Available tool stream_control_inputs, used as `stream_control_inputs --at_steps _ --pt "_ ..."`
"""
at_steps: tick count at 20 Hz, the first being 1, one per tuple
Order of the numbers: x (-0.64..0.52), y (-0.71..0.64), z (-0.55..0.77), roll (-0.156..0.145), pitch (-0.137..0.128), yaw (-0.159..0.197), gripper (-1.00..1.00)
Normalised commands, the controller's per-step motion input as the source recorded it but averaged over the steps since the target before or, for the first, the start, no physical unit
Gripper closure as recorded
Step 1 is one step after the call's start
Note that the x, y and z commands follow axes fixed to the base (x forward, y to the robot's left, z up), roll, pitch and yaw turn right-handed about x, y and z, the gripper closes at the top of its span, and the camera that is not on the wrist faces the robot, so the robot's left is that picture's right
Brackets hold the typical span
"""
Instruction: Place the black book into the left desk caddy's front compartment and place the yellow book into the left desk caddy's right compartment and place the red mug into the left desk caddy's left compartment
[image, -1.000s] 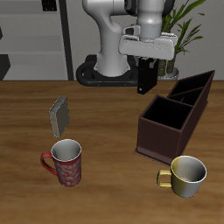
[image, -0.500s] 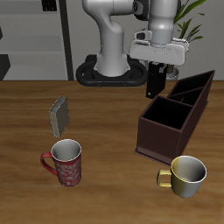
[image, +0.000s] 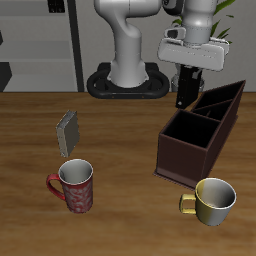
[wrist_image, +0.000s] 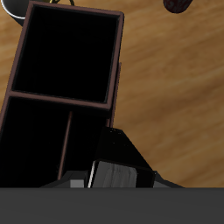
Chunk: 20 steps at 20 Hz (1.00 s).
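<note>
My gripper (image: 188, 80) is shut on the black book (image: 184, 95) and holds it upright in the air, just above the back end of the dark brown left desk caddy (image: 186, 160). In the wrist view the black book (wrist_image: 122, 162) hangs over the caddy's narrow sections (wrist_image: 37, 140), and the big square right compartment (wrist_image: 70, 57) is empty. The grey-tan yellow book (image: 68, 132) stands on the table, far from the caddy. The red mug (image: 75, 186) stands near the table's front edge, in front of that book.
A pale yellow-cream mug (image: 213, 200) stands close in front of the caddy near the table's front edge. The robot's base (image: 125, 80) and a plant (image: 215, 25) stand at the back of the table.
My gripper has carried the black book sideways toward the caddy, from beside its back end to just over it. The books and mugs on the table have not moved.
</note>
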Motion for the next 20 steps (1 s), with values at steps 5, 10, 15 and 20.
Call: stream_control_inputs --at_steps 5,10,15,20 --pt "0.07 0.17 0.21 0.002 -0.034 -0.012 1.0" --pt "0.09 0.13 -0.02 0.008 0.025 -0.015 1.0" --pt "0.05 0.02 -0.1 0.015 0.03 -0.029 1.0" --pt "0.08 -0.03 -0.19 0.006 0.054 -0.028 1.0"
